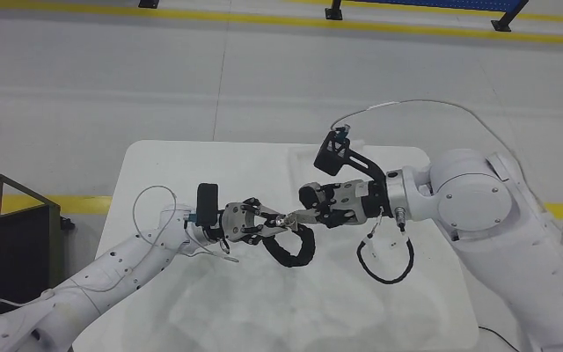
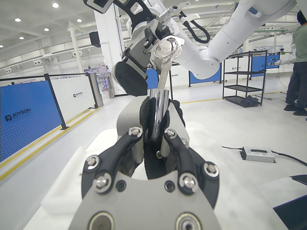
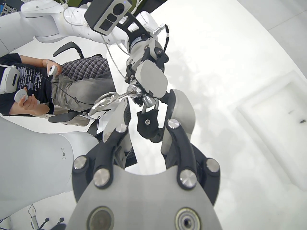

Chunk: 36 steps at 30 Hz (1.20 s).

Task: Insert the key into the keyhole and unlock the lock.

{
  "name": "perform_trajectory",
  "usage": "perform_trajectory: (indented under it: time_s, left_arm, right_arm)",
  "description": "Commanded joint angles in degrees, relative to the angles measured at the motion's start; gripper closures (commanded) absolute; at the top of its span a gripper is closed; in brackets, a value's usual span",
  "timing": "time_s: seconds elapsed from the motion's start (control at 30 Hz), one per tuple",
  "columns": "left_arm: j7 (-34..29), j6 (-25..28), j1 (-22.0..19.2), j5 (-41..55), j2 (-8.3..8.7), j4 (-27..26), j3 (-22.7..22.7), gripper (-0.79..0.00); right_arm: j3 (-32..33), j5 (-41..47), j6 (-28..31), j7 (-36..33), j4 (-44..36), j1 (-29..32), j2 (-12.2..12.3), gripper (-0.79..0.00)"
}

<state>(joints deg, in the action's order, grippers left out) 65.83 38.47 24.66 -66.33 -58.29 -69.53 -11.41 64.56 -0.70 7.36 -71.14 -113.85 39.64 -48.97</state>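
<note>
Left wrist view showed the left gripper point(image 2: 158, 107) clamped shut on the chrome cylindrical lock barrel point(image 2: 157, 96). The flat silver key with its wire ring point(image 2: 165, 72) sat in the keyhole point(image 3: 132, 89) just beyond its fingertips. The right gripper point(image 3: 150, 98) stood wide open, holding nothing, with the key head just beside one finger. Closing off-centre could have knocked the head sideways, which risked levering the blade out or twisting the barrel in the left gripper's hold.

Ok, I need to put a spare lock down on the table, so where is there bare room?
Bare: the far corner of the table, beyond the left arm, and the near strip between both arms. Crowded: mid-table, where the left gripper and right gripper meet at the lock.
</note>
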Motion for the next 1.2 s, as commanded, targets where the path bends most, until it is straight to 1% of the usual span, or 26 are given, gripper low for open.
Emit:
perform_trajectory:
  time_s: [0.0,0.1,0.23,0.33,0.37,0.4,0.57,0.7,0.93,1.17]
  left_arm:
    - [0.05,-0.05,0.09,0.4,0.08,0.29,-0.3,0.0]
    - [0.07,-0.07,0.31,0.9,0.21,0.61,-0.78,0.0]
    - [-0.19,0.18,0.67,1.14,0.31,0.88,-1.35,0.0]
    - [-0.58,0.58,0.9,1.13,0.3,1.28,-1.78,0.0]
    - [-0.71,0.71,0.98,1.13,0.27,1.47,-1.94,0.0]
    - [-0.9,0.89,1.02,1.01,0.22,1.7,-2.08,0.0]
    - [-1.58,1.58,1.29,0.34,-0.21,2.49,-2.73,0.0]
    - [-2.22,2.21,1.29,-0.65,-0.68,3.02,-3.16,0.0]
    - [-2.95,2.94,1.29,-2.91,-1.61,3.09,-3.5,0.0]
    - [-3.19,3.18,1.36,-4.07,-2.26,3.61,-3.92,0.0]
  right_arm:
    - [1.16,0.04,0.01,0.07,-0.04,0.64,0.24,-0.292]
    - [3.71,-0.13,0.66,-0.04,-0.31,2.19,0.78,-0.296]
    - [7.77,0.03,2.5,-0.1,-1.14,5.2,1.6,-0.28]
    - [10.91,3.3,5.49,1.98,-1.99,8.04,1.98,-0.222]
    - [11.97,4.0,6.41,2.53,-2.0,8.92,2.11,-0.12]
    - [12.79,4.64,6.98,2.85,-2.22,9.8,2.22,0.0]
    - [14.93,7.89,9.26,3.76,-4.7,12.24,2.51,0.0]
    - [14.38,7.9,9.21,4.43,-7.48,12.36,2.52,0.0]
    - [8.83,6.4,4.1,5.8,-7.14,9.75,1.93,0.0]
    - [4.82,6.35,1.1,5.07,-5.65,6.09,1.34,0.0]
